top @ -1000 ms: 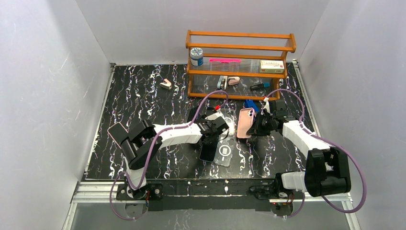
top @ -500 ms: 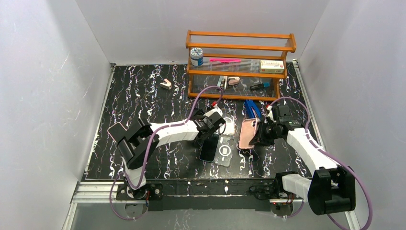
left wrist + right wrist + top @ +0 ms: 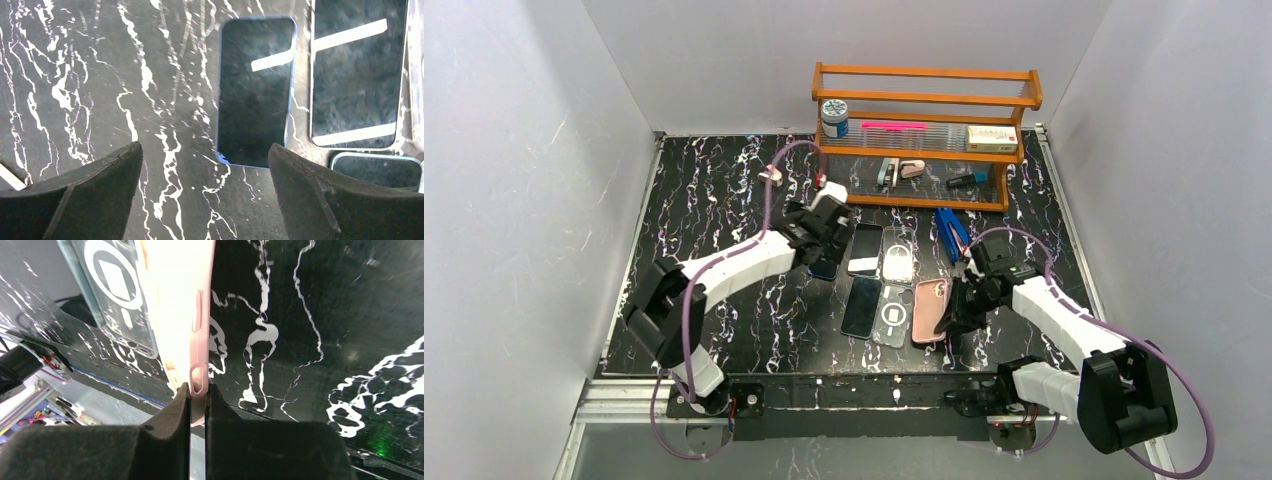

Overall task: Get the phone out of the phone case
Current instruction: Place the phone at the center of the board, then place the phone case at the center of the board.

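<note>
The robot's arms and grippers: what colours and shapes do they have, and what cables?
The left arm and the right arm have white shells between bulky black joints. A thin purple cable loops along each. The left gripper and the right gripper end in matte black, wedge-shaped fingers.

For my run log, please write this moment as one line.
left claw: open above dark phone | right claw: shut on pink case

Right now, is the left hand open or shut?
Open: the left hand shows its fingers wide apart in the wrist view, gripping nothing; a blue-edged phone lies below.
</note>
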Available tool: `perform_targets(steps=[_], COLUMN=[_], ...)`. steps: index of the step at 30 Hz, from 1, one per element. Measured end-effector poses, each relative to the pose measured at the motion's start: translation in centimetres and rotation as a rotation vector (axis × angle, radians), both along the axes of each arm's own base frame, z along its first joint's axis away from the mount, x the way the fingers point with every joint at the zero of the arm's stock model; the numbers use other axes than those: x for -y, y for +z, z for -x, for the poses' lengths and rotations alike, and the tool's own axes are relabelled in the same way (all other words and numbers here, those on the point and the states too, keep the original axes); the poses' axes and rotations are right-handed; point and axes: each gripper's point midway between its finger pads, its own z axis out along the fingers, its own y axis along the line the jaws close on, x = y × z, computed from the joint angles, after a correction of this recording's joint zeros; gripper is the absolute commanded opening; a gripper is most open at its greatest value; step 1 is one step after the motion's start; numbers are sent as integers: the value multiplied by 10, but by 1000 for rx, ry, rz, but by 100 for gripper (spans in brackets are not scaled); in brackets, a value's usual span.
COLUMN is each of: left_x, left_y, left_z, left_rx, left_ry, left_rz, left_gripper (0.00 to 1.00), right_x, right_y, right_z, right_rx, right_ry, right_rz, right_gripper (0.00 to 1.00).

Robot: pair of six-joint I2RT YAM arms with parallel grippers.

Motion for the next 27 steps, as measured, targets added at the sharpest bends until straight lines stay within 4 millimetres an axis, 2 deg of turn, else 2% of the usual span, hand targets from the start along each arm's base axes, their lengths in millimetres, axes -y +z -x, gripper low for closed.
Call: perform_targets(steps=[4,8,11,12,13,18,22,25,27], left_x=[-28,-64,-91,-99,-107,-138,-167,-200,-223], left_y=[21,30,31,31,30,29,26,22,19], left_z=[-15,-19,-20,-20,-18,-13,-3,5,12], left_rx=[16,12,3,-2,-9,-31,-36,-30,-26], left_ry=[133,275,380,415,444,569,673,779,856], left_rz=[165,303,375,392,404,443,459,468,468], left_gripper=[98,98,98,98,98,98,98,98,98], right_x=[-5,-11,-14,-13,-12,-2,4,2,-2], right_y=[-11,-10,-10,-11,-12,-6,0,11,19], right_z=[16,18,21,21,20,7,-11,-39,-67], right_rx=[-53,-55,-58,-51,-46,46,120,212,296], right_ry=[6,9,18,18,8,-35,-57,-62,-64], right_rz=[5,1,8,20,30,82,130,153,160], right_gripper=[19,59,82,93,98,99,99,99,99])
